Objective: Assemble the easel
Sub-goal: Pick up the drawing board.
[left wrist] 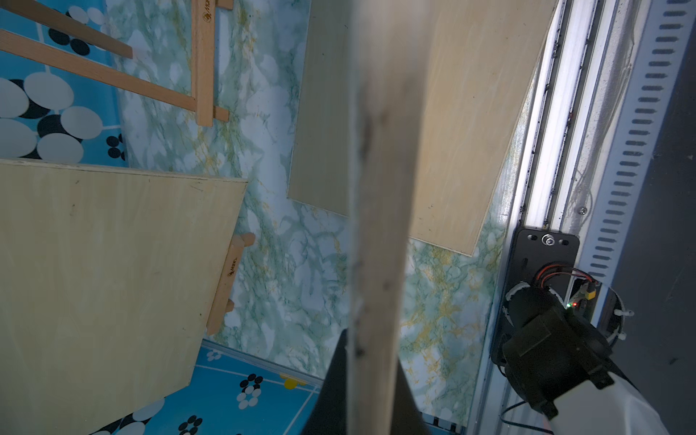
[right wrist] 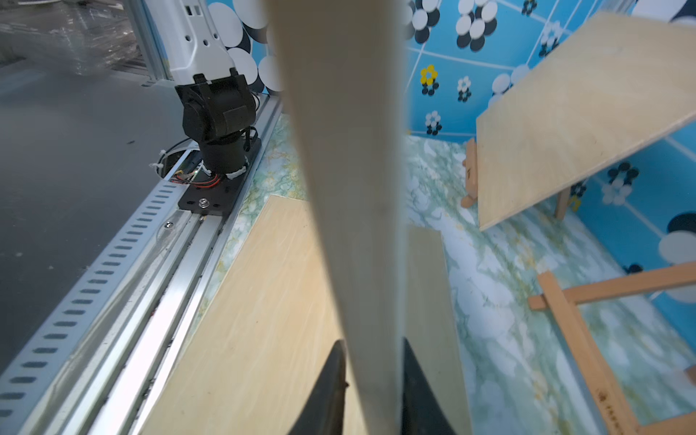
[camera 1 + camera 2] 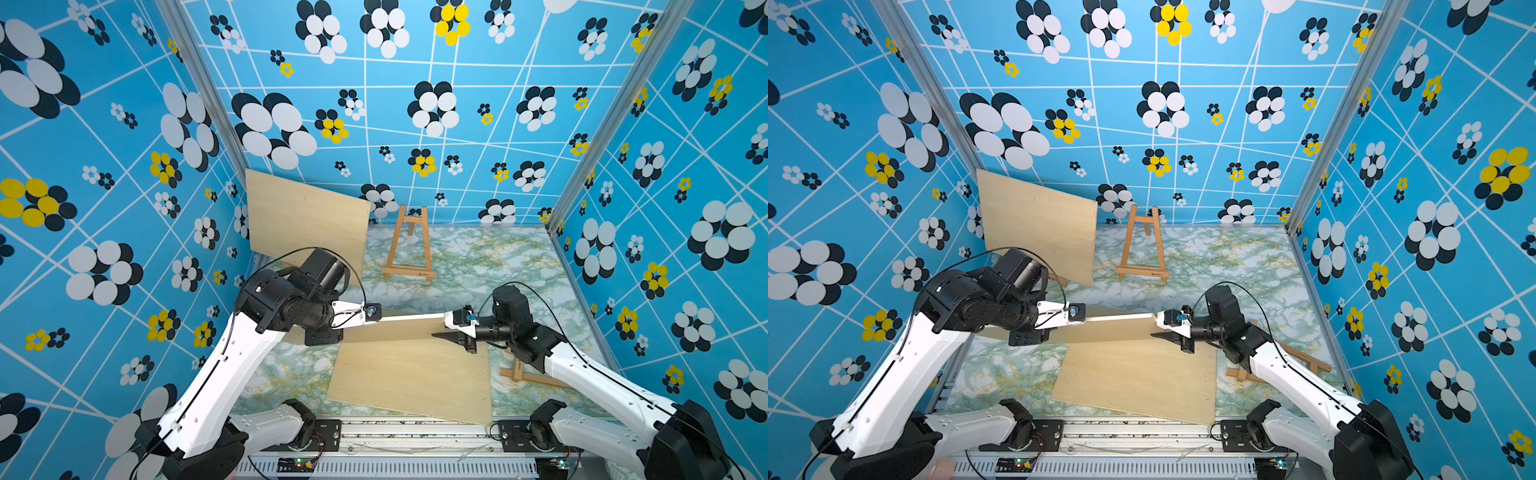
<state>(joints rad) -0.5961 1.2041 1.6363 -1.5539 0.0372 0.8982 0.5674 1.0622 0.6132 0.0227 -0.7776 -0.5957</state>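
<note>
Marbled table (image 3: pixel 478 266), blue floral walls (image 3: pixel 519 137); flat board (image 3: pixel 411 378) at 6 o'clock, easel (image 3: pixel 409 249) at 12. L gripper (image 1: pixel 371 384) clamps raised board (image 3: pixel 407 322); R gripper (image 2: pixel 373 376): grip unclear.

bright even tops, dim blurred wrist views

Bright blue walls (image 3: pixel 374 174) all round, white grid lines and black, white and yellow flower clusters, silver corner posts (image 3: pixel 203 83), green-veined marble-look tabletop (image 3: pixel 498 257) (yellow flecks too), aluminium rail (image 3: pixel 415 428) along the near edge, slotted duct (image 3: pixel 395 469), even light
</note>
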